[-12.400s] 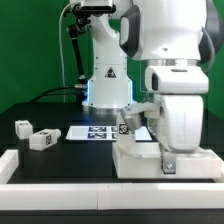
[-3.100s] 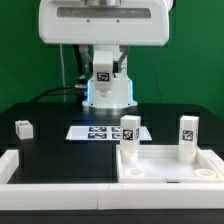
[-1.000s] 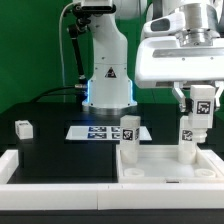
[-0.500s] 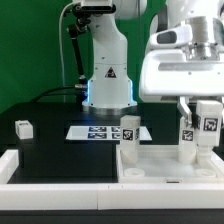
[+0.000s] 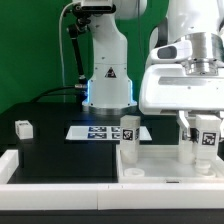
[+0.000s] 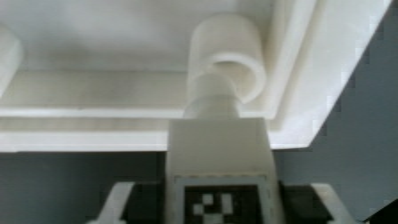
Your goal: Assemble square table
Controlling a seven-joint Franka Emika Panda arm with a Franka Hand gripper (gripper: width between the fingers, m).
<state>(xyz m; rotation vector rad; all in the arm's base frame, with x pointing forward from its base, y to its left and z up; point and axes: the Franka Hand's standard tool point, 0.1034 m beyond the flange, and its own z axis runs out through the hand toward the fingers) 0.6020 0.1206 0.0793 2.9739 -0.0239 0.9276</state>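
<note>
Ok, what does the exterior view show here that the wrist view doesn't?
Exterior only: the arm's base, the marker board, a loose leg lying apart toward the exterior view's left, an upright leg standing on the square top, and most of the gripper. Wrist only: a close look at a rounded raised piece in the top's corner, against the rim, just past the held leg. Both: that tagged leg, gripped, above the square top.

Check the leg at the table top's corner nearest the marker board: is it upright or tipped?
Upright. The leg stands vertical in the corner of the table top, its tag facing the camera.
</note>
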